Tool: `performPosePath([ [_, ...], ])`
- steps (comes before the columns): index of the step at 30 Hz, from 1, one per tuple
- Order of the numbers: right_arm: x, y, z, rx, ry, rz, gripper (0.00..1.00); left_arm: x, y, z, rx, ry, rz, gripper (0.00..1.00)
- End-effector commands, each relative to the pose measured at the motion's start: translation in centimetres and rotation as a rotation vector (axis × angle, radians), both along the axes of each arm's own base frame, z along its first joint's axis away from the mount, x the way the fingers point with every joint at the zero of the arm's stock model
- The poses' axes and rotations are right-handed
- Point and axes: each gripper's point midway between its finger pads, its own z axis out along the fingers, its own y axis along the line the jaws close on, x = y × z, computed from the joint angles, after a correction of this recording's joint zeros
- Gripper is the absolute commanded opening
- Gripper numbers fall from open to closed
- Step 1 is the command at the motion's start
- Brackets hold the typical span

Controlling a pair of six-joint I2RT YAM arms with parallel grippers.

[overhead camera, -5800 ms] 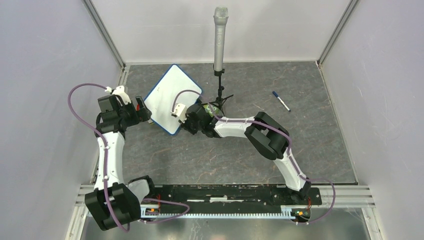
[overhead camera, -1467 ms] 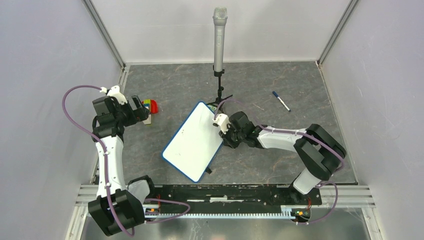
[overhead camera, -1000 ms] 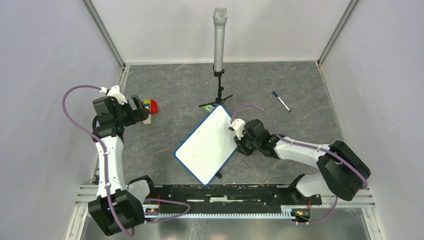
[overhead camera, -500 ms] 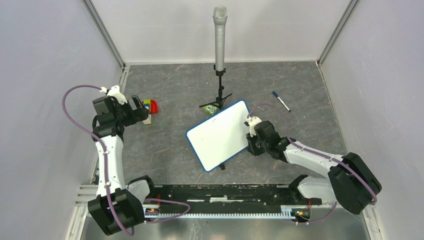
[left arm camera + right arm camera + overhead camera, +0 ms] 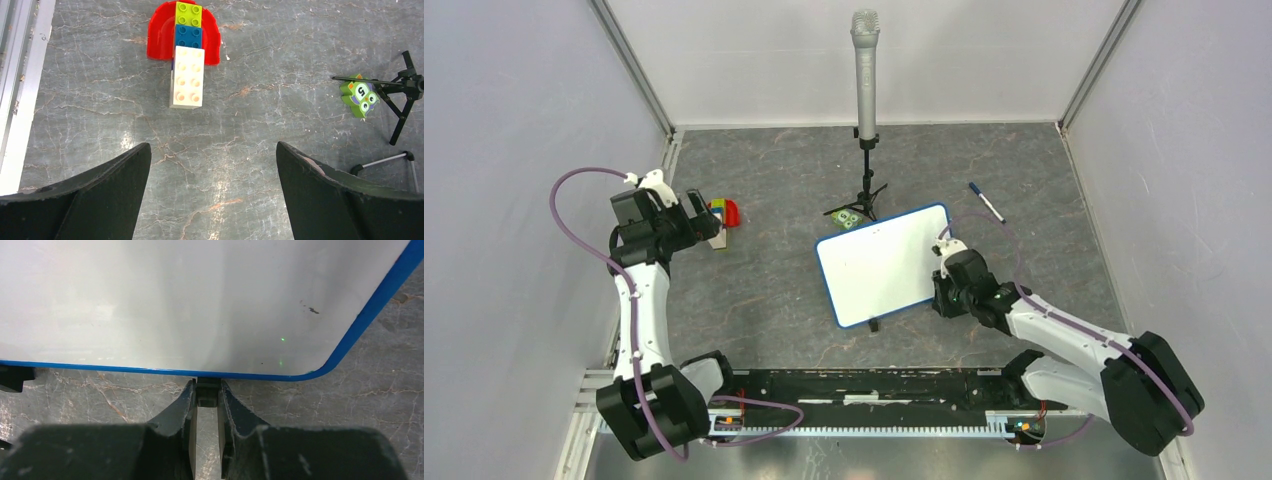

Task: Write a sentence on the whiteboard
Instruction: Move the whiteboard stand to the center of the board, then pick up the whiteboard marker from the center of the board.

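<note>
**Board gripped and blank; marker lies beyond it on the right**

Nearest the arm bases, the right gripper sits at the near long edge of the whiteboard; the wrist view shows its fingers closed tight on a small black foot just under the blue rim, so the arm grips the board by that foot.

The board lies mid-table, a little right of centre, face up; its long axis runs left to right, the right end swung slightly away from the bases; whether it rests flat on the table or is held just off it, I cannot tell.

No sentence shows; the white face carries only a dark speck near one corner.

Further back on the left, the left gripper hangs well apart from the board, jaws spread wide and holding nothing; below it a stack of toy bricks, and off to one side a green toy by the microphone stand.

Farthest, the marker lies beyond the board's far right corner, near but apart from it; its length runs diagonally, far-left to near-right.

Judgement: the marker is much nearer the right arm, whose gripper is occupied; writing needs the marker fetched first.
</note>
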Motion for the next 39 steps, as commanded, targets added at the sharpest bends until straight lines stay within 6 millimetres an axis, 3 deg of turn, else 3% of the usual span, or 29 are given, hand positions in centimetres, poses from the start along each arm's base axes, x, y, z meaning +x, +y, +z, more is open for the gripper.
performPosePath([
  [1,-3.6,-2.1,-2.5,-0.061,0.119,0.026,0.09,1.3,0.7,2.4,0.008,-0.072,0.031,1.0],
  [4,-3.6,-2.0,-2.3,-0.06,0.108,0.044,0.15,1.3,0.5,2.4,0.003,-0.072,0.019,1.0],
  [7,-3.5,-2.0,-1.5,-0.056,0.089,0.061,0.4,1.4,0.1,2.6,-0.003,-0.068,-0.012,1.0],
  [10,-3.4,-1.7,-0.3,-0.042,0.066,0.097,0.51,1.4,-0.6,2.9,-0.013,-0.065,-0.062,1.0],
  [14,-3.4,-1.0,0.9,-0.025,0.03,0.192,0.82,1.2,-1.6,3.5,-0.01,-0.059,-0.155,1.0],
  [17,-3.1,-0.1,2.6,0.009,-0.026,0.288,0.91,0.9,-2.0,4.0,0.017,-0.048,-0.221,1.0],
  [19,-2.6,0.7,4.5,0.035,-0.088,0.355,0.98,0.7,-2.4,4.2,0.022,-0.037,-0.26,1.0],
  [22,-2.6,2.5,8.3,0.138,-0.153,0.491,0.98,0.3,-3.9,3.9,0.013,-0.014,-0.353,1.0],
  [26,-1.2,4.0,15.9,0.211,-0.36,0.644,0.98,-0.1,-6.3,2.9,0.066,0.045,-0.462,1.0],
  [29,1.1,3.1,20.2,0.105,-0.475,0.712,0.98,-0.2,-8.3,2.9,0.117,0.059,-0.524,1.0],
  [32,4.2,1.3,21.2,0.016,-0.412,0.699,0.98,-0.1,-9.9,3.5,0.095,0.047,-0.561,1.0],
  [35,7.9,-1.5,21.7,0.04,-0.371,0.624,0.98,0.6,-10.7,3.9,0.067,0.05,-0.56,1.0],
  [39,14.4,-7.7,21.4,0.019,-0.327,0.399,0.98,2.0,-10.1,4.0,0.052,0.069,-0.468,1.0],
])
